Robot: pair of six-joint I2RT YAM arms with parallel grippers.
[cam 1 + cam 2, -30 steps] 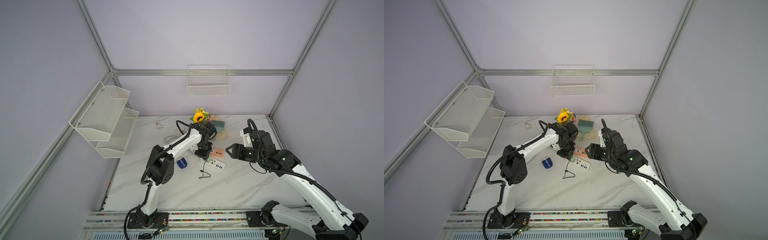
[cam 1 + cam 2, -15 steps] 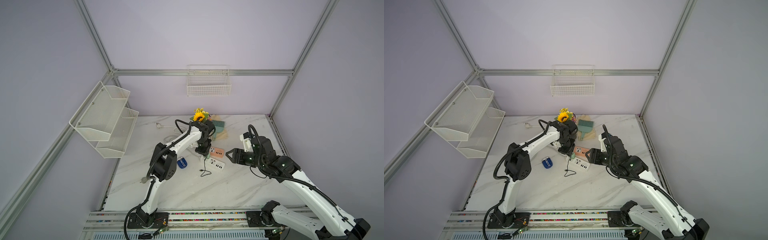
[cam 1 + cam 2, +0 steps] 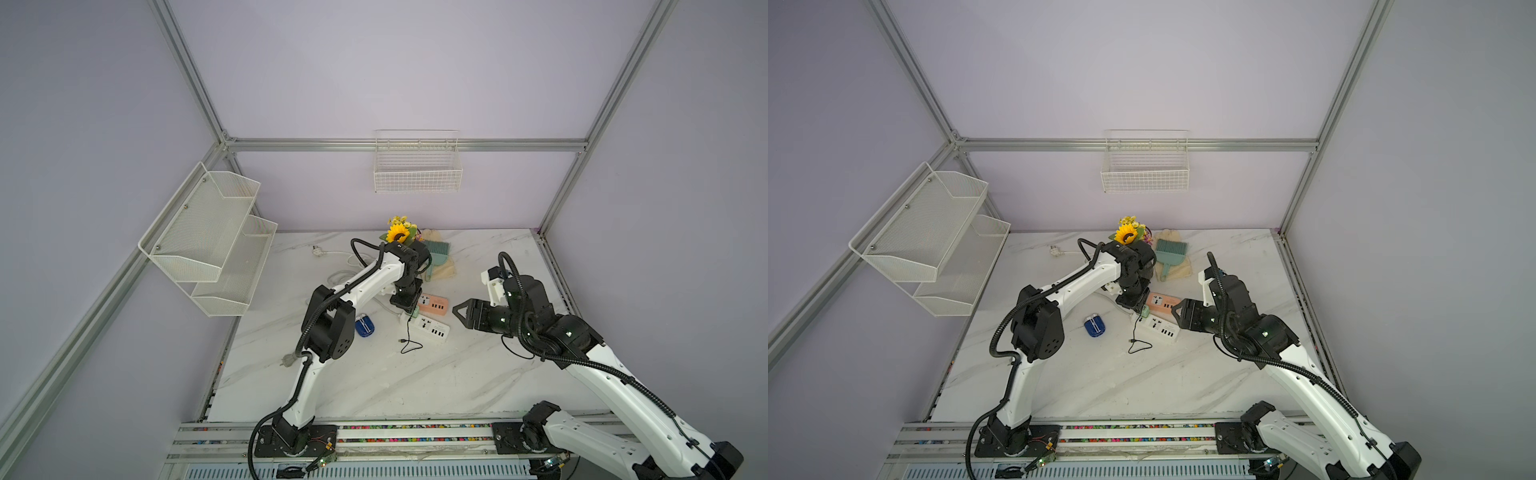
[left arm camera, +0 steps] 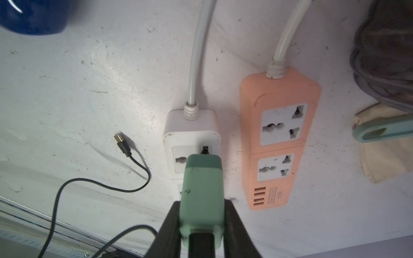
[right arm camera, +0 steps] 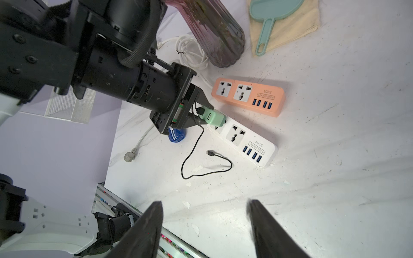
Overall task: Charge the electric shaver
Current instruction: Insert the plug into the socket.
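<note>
Adapter (image 4: 203, 178) sits clamped in the left end effector (image 4: 202, 204), nose at the white strip's (image 4: 190, 125) end socket, apparently to power the cable (image 5: 194, 143). The right end effector (image 5: 204, 202) hangs open and empty beside the strips. The shaver (image 3: 365, 326) lies toward the worktop's (image 3: 374, 382) left edge, unconnected, and the cable's free plug (image 5: 210, 153) is loose near the strip.

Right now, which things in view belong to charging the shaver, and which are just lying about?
Job: electric shaver, mint adapter in the left pincer, its black cable, white power strip.
Lying about: orange power strip, teal brush with dustpan, cloth, sunflowers.
</note>
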